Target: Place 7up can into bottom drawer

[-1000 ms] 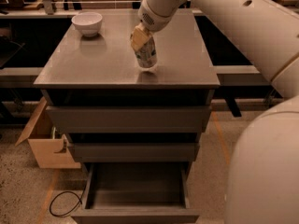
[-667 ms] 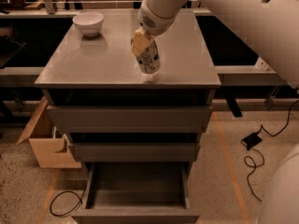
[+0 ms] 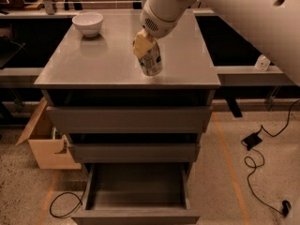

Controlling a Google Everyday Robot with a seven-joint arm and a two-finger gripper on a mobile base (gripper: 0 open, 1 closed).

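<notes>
**Holding one 7up can (image 3: pixel 153 63) tilted over the cabinet (image 3: pixel 93 64) top**

The gripper (image 3: pixel 145 51) is clamped on the single 7up can, a tan finger (image 3: pixel 141 44) pressed against its upper part. The can leans with its top toward the left, over the front middle of the grey top. Whether its lower edge touches the surface cannot be told. Its print is a greenish mottle, and no words on it can be read.

The cabinet has three drawers. The two upper drawers (image 3: pixel 126 119) show only their flat grey fronts. The bottom drawer (image 3: pixel 136 216) is pulled out directly below the can, with its dark grey floor in full view.

One white bowl (image 3: pixel 87 22) sits at the back left corner of the top, well apart from the can; what it holds cannot be told.

On the floor, one open cardboard box (image 3: pixel 44 149) stands just left of the cabinet, its contents unclear. One black cable (image 3: pixel 253 140) lies to the right, and one cable loop (image 3: pixel 61 205) lies beside the drawer's left front corner.
</notes>
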